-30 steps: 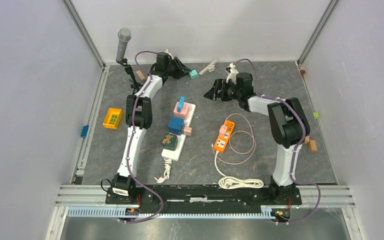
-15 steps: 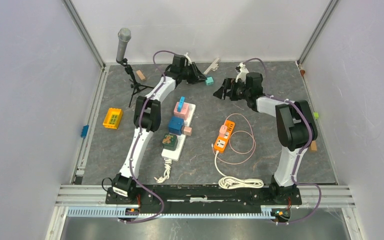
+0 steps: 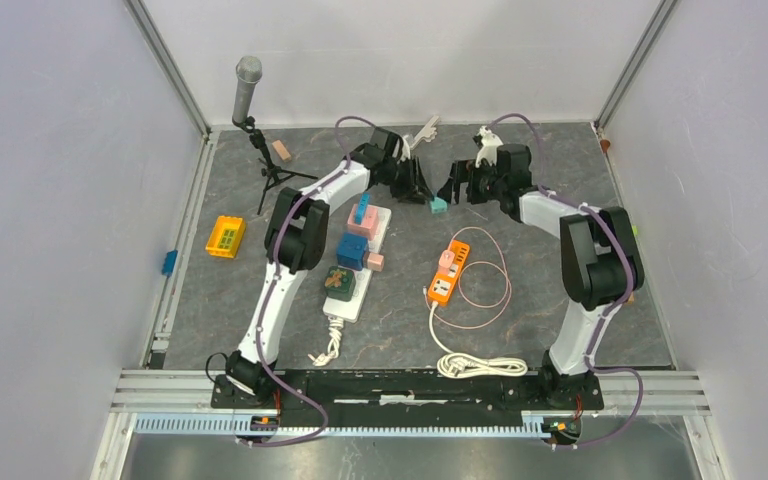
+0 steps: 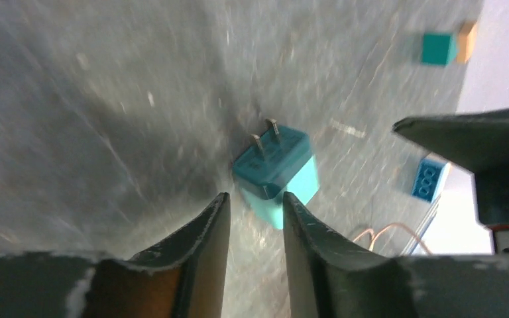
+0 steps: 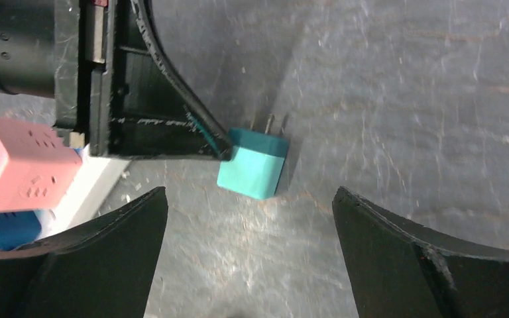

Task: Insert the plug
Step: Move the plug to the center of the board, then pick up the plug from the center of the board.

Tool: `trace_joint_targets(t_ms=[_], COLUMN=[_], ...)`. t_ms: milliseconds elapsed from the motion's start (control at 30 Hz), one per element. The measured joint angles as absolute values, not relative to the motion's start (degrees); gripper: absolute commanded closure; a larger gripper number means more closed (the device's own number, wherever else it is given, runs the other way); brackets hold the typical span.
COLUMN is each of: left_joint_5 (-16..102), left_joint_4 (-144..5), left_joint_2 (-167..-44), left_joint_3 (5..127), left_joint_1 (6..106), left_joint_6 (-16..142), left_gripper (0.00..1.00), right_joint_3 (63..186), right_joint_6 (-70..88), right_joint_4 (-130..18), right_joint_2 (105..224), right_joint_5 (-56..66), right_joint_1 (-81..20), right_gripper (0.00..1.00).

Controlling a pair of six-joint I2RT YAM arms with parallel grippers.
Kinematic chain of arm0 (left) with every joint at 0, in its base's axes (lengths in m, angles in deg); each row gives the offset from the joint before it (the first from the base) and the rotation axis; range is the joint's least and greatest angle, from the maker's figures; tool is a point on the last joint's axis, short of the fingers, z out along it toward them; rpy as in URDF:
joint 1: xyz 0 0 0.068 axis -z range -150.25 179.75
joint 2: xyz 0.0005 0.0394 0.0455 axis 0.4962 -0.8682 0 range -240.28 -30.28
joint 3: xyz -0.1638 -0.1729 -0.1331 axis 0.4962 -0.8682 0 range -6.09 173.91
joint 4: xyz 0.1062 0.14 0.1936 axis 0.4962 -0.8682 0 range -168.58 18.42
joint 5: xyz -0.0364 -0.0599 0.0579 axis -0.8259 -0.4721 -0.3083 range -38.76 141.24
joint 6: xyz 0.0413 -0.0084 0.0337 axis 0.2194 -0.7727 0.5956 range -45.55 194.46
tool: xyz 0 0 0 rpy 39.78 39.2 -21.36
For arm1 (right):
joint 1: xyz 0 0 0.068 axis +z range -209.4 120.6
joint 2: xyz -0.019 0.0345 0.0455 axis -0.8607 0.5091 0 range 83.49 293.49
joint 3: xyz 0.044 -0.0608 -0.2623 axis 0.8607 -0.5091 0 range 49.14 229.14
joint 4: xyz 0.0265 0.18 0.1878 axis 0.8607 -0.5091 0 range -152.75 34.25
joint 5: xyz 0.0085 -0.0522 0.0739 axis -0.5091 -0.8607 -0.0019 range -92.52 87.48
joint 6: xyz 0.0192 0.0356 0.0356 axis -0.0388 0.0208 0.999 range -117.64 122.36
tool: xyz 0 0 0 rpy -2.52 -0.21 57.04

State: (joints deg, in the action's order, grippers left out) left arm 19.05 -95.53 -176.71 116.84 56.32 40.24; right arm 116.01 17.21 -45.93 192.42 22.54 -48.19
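The plug (image 4: pixel 275 165) is a teal cube with two metal prongs that point away from my left gripper (image 4: pixel 253 197). The narrow jaws pinch its near corner just above the grey floor. In the top view the plug (image 3: pixel 439 205) hangs between both arms at the back middle. My right gripper (image 5: pixel 249 192) stands wide open right in front of the plug (image 5: pixel 252 165), apart from it. The orange power strip (image 3: pixel 447 272) lies nearer, to the right. A white power strip (image 3: pixel 358 290) carrying coloured adapters lies to the left.
A microphone on a tripod (image 3: pixel 247 85) stands back left. A yellow brick (image 3: pixel 226 236) lies at the left. A pink wire loop (image 3: pixel 490 285) and a white cable (image 3: pixel 480 366) lie by the orange strip. A pink adapter (image 5: pixel 20 165) sits close to the plug.
My left gripper has swung from the back left toward the middle, bringing the teal plug with it. The right gripper shifted slightly right and now faces the plug.
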Motion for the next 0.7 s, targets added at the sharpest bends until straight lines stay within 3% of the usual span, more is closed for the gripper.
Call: trace_joint_targets(t_ms=[67,167,500,700], left_joint_5=[19.16,19.12,29.85,39.01], left_joint_4=[-95.55,-93.82,-94.24,-94.81], left_joint_2=[-174.11,-170.05,-154.46,-139.51], left_joint_3=[112.43,106.44,98.20,89.44], left_joint_1=[57.24,58.35,57.28,57.15], left_joint_6=[40.13,38.64,38.90,42.07], left_gripper=[0.34,0.24,0.21,0.21], right_joint_3=[113.87,111.07,116.67,128.82], right_joint_6=[15.62,13.54,8.25,5.41], right_joint_4=[-47.50,-49.47,-58.39,-64.86], right_joint_2=[190.23,187.24,189.05,196.68], right_joint_5=[21.38,19.30,10.12,2.03], right_joint_1=[-47.98,-47.32,-40.59,-36.81], right_gripper=[0.02,0.02,0.02,0.12])
